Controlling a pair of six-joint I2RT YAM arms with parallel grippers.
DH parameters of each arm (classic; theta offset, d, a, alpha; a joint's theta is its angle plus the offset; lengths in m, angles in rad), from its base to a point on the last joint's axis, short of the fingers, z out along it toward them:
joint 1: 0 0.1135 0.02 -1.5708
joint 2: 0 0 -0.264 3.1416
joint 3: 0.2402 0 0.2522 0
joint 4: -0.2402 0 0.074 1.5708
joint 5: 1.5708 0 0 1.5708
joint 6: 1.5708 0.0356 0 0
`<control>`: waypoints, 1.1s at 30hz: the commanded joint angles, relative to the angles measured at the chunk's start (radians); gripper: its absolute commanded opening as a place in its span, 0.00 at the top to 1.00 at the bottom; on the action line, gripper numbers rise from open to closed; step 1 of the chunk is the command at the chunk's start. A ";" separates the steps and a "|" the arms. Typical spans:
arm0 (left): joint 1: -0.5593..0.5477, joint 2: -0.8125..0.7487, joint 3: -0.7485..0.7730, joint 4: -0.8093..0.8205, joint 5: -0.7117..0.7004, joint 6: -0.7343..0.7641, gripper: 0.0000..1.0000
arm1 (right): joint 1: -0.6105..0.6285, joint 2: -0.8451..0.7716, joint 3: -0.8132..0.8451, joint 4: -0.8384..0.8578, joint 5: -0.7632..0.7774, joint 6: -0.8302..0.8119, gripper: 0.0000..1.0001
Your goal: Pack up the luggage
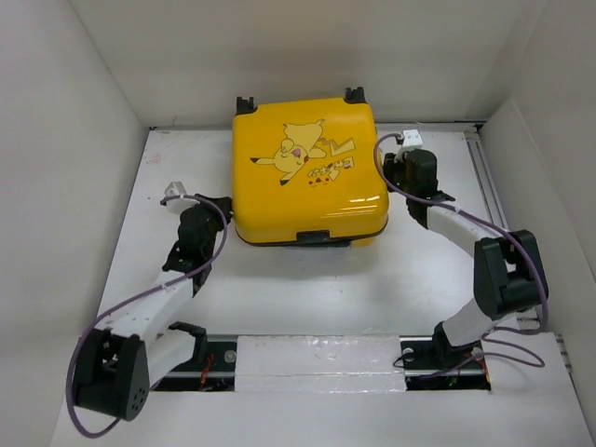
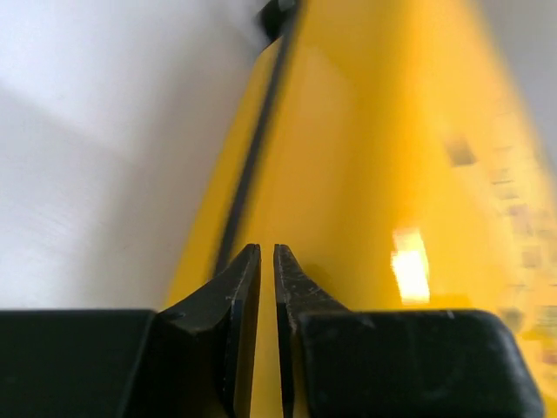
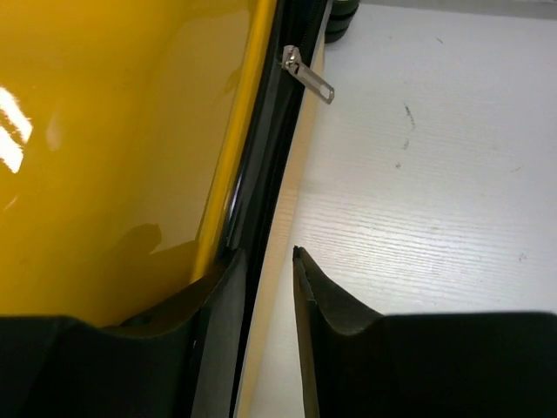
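Observation:
The luggage [image 1: 303, 168] is a yellow hard-shell suitcase with a Pikachu print. It lies flat and closed at the back middle of the white table [image 1: 307, 289]. My left gripper [image 1: 223, 212] is at its left side. In the left wrist view the gripper [image 2: 267, 252] is shut, its tips against the yellow shell [image 2: 374, 174] beside the black zipper band [image 2: 252, 148]. My right gripper [image 1: 396, 168] is at the right side. In the right wrist view it [image 3: 265, 257] is narrowly open, one finger against the zipper band [image 3: 270, 131] and the other over the table. A metal zipper pull [image 3: 306, 77] hangs ahead of it.
White walls enclose the table on the left, back and right. Two black caster wheels [image 1: 246, 104] stick out at the suitcase's far edge, one seen in the right wrist view [image 3: 339, 17]. A rail [image 1: 317, 358] runs along the near edge between the arm bases.

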 commanded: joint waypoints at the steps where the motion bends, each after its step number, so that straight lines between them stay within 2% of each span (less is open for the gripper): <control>1: -0.218 -0.051 0.018 0.041 0.235 -0.033 0.91 | 0.287 -0.024 -0.035 -0.087 -0.480 0.074 0.62; 4: -0.294 -0.060 0.055 0.041 0.223 -0.033 0.91 | 0.287 -0.075 -0.026 -0.109 -0.500 0.052 0.63; 8: -0.405 -0.035 0.180 0.023 0.087 0.020 0.88 | 0.259 -0.095 -0.016 -0.121 -0.546 0.029 0.63; 10: -0.419 -0.025 0.229 -0.057 0.049 0.053 0.88 | 0.244 -0.095 -0.016 -0.121 -0.534 0.043 0.63; 11: -0.419 -0.025 0.252 -0.100 0.005 0.071 0.88 | 0.233 -0.084 -0.007 -0.121 -0.518 0.043 0.63; 12: -0.419 -0.075 0.266 -0.127 -0.130 0.101 0.88 | 0.210 -0.084 -0.007 -0.133 -0.490 0.043 0.63; 14: -0.365 -0.147 0.250 -0.134 -0.207 0.112 0.77 | 0.184 -0.084 -0.007 -0.133 -0.461 0.066 0.62; 15: -0.335 -0.181 0.234 -0.110 -0.240 0.113 0.56 | 0.163 -0.084 -0.007 -0.133 -0.432 0.066 0.62; 17: -0.237 -0.219 0.220 -0.065 -0.281 0.105 0.40 | 0.153 -0.073 -0.007 -0.133 -0.421 0.089 0.62; 18: -0.186 -0.201 0.229 -0.065 -0.255 0.105 0.35 | 0.141 -0.073 -0.007 -0.133 -0.410 0.098 0.62; 19: -0.129 -0.169 0.287 -0.056 -0.144 0.096 0.30 | 0.141 -0.073 -0.007 -0.124 -0.375 0.098 0.62; 20: -0.030 -0.079 0.324 -0.056 -0.092 0.087 0.30 | 0.141 -0.083 -0.019 -0.124 -0.349 0.112 0.62; 22: 0.062 0.041 0.406 -0.066 0.053 0.073 0.31 | 0.141 -0.128 -0.045 -0.094 -0.286 0.147 0.61; 23: 0.142 0.158 0.493 -0.082 0.086 0.054 0.36 | 0.141 -0.150 -0.091 -0.069 -0.274 0.164 0.61; 25: 0.187 0.272 0.568 -0.072 0.124 0.034 0.40 | 0.141 -0.207 -0.136 -0.014 -0.258 0.208 0.61; 26: 0.199 0.335 0.719 -0.113 0.124 0.046 0.42 | 0.141 -0.224 -0.177 0.004 -0.249 0.222 0.61; 27: 0.219 0.473 0.819 -0.184 0.124 0.072 0.42 | 0.141 -0.236 -0.194 0.020 -0.249 0.222 0.61; 29: 0.241 0.621 1.041 -0.426 0.111 0.201 0.42 | 0.150 -0.256 -0.214 0.020 -0.260 0.233 0.61; 30: 0.282 0.759 1.276 -0.524 0.121 0.233 0.42 | 0.150 -0.256 -0.239 0.029 -0.260 0.233 0.61; 31: 0.311 0.817 1.368 -0.646 0.146 0.263 0.42 | 0.150 -0.282 -0.253 0.029 -0.260 0.233 0.61; 33: 0.371 0.918 1.575 -0.751 0.237 0.284 0.43 | 0.162 -0.293 -0.279 0.041 -0.249 0.233 0.61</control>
